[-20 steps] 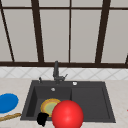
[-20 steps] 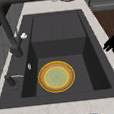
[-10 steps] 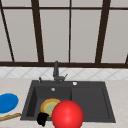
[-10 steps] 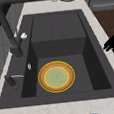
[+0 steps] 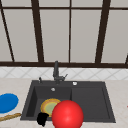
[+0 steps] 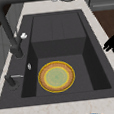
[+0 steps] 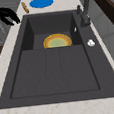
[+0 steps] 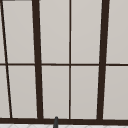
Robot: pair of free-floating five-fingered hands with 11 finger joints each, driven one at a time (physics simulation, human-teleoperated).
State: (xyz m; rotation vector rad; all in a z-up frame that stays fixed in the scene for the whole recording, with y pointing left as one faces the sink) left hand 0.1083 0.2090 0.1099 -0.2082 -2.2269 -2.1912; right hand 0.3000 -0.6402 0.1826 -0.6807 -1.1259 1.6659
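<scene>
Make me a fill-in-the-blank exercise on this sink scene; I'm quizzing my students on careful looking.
1. The yellow-rimmed plate lies inside the ____ of the dark sink.
2. The flat disc on the counter left of the sink is ____ in colour.
3. The big ball near the front camera is ____.
4. The black hand shows beside the sink's ____ edge.

Missing words: basin; blue; red; front

Counter [image 5: 117,100] carries a dark sink [image 5: 90,100]; a plate [image 6: 56,77] lies in its basin, a blue disc [image 5: 7,102] and stick [image 5: 10,116] beside.
</scene>
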